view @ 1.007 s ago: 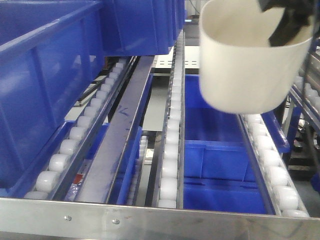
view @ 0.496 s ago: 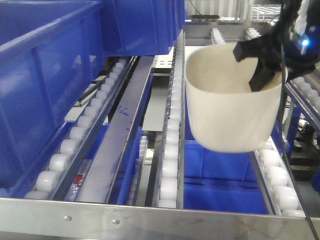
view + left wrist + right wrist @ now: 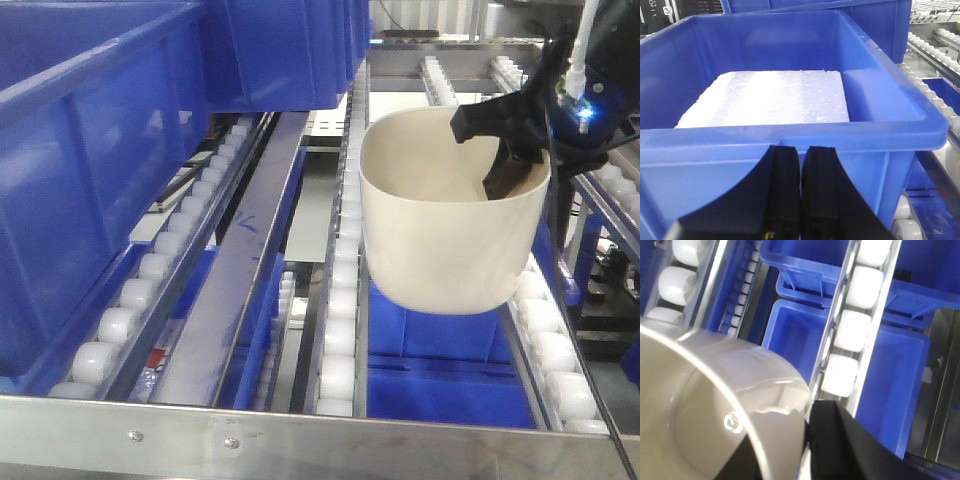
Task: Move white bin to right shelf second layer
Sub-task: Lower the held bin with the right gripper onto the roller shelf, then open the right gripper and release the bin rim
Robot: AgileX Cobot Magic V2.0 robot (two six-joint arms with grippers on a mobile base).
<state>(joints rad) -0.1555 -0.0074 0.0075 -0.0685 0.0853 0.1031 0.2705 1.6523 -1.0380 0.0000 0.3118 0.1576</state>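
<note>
The white bin [image 3: 440,225] hangs upright over the right shelf second layer, between its two lanes of white rollers [image 3: 340,300]. The bin's base is about level with the right lane [image 3: 550,345]; whether it touches I cannot tell. My right gripper [image 3: 512,165] is shut on the bin's right wall, one finger inside and one outside. The right wrist view shows the bin [image 3: 700,405] pinched in the right gripper [image 3: 790,442], with rollers [image 3: 850,330] below. My left gripper [image 3: 800,152] is shut on nothing, facing a blue crate [image 3: 790,137].
Large blue crates [image 3: 80,200] fill the left lanes, and another [image 3: 280,50] sits further back. More blue crates [image 3: 430,345] lie on the level below the rollers. A riveted steel front rail [image 3: 300,435] crosses the near edge. The crate by my left gripper holds a white foam slab [image 3: 770,97].
The right gripper has carried the white bin down and to the left, from high at the upper right to low between the roller lanes. The crates have not moved.
</note>
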